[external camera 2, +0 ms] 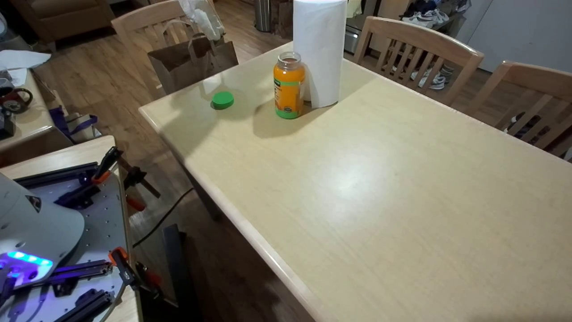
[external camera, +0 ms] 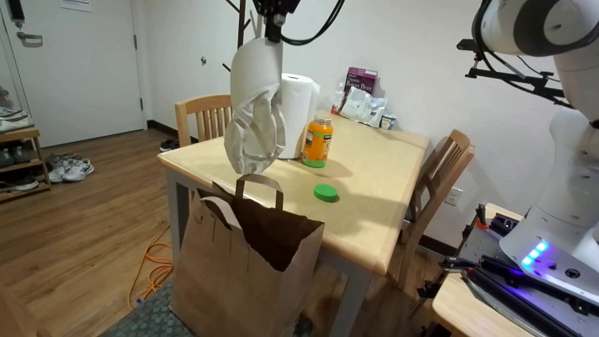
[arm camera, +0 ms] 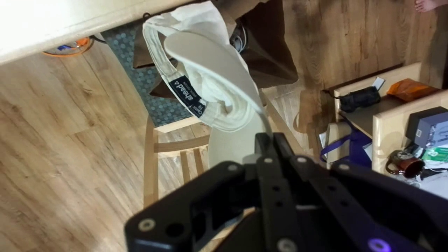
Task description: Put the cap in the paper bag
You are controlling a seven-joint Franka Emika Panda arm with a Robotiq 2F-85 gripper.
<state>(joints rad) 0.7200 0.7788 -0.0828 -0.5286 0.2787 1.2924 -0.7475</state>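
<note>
1. My gripper is clenched on the brim of the white cap, holding it higher than the paper bag. The brim looks flat and stiff, so I judge it a sound place to pinch.
2. The cap hangs crown down toward the bag, its soft cloth folded in on itself. Held so, I expect the floppy part to enter the bag first, leaving my grip clear of the bag's rim.
3. The bag stands mouth up on a chair beside the table; my guess is that the chair lifts it into my reach.
4. A handle loops up from the bag's rim, and in an exterior view the cap's lower end comes close to it. I cannot tell whether they touch, or whether the cap is squarely over the bag's mouth; I would watch for a snag.
5. On the table, the green lid sits near the bag, the jar and paper towel roll farther from it. The jar is uncovered, so I suppose the lid is its own; the cap I grip must be the one meant for the bag.
6. The cap is not yet in the bag. Next I would line it up, lower it past the bag's rim and only then let go.
</note>
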